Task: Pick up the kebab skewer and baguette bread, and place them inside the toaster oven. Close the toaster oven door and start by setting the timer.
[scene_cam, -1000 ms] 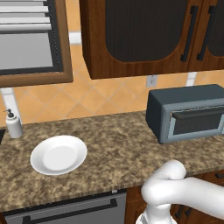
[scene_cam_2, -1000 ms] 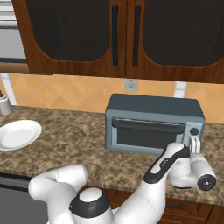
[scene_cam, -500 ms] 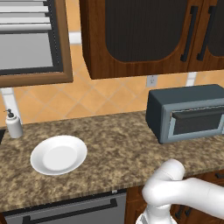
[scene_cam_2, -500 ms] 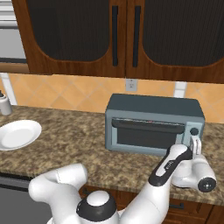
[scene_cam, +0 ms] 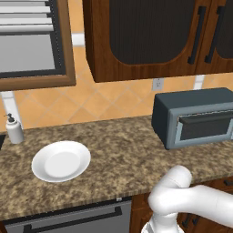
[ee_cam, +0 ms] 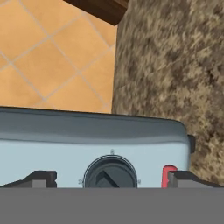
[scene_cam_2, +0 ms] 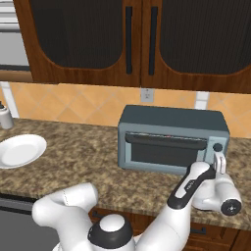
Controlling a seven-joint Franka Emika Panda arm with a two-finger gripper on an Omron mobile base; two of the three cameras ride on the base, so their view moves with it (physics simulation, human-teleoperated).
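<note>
Granite-patterned brown table (scene_cam: 123,159) runs across your whole scene, and everything below is placed against the toaster oven (scene_cam_2: 171,139), which is your landmark. You see that grey-blue box standing on the table against the orange tiled wall, directly under the dark wooden upper cabinets (scene_cam_2: 132,41), with a wall outlet (scene_cam_2: 146,95) just above its top edge. Its door (scene_cam_2: 165,152) is shut flat against the front, the dark bar handle running along the door's upper edge, so you cannot see inside. Well to the oven's left on the table lies a white plate (scene_cam: 61,161), and farther left still, by the wall, stands a small soap dispenser (scene_cam: 14,129). Below the table edge on the plate's side you have the grey dishwasher panel (scene_cam: 73,220). Your end effector (scene_cam_2: 219,162) sits at the oven's right front corner, just in front of the control strip, its fingers spread wide and holding nothing. From the hand view you look straight at the round dark timer knob (ee_cam: 110,173) between the two fingertips (ee_cam: 40,178), with a small red light (ee_cam: 169,174) beside the knob.
</note>
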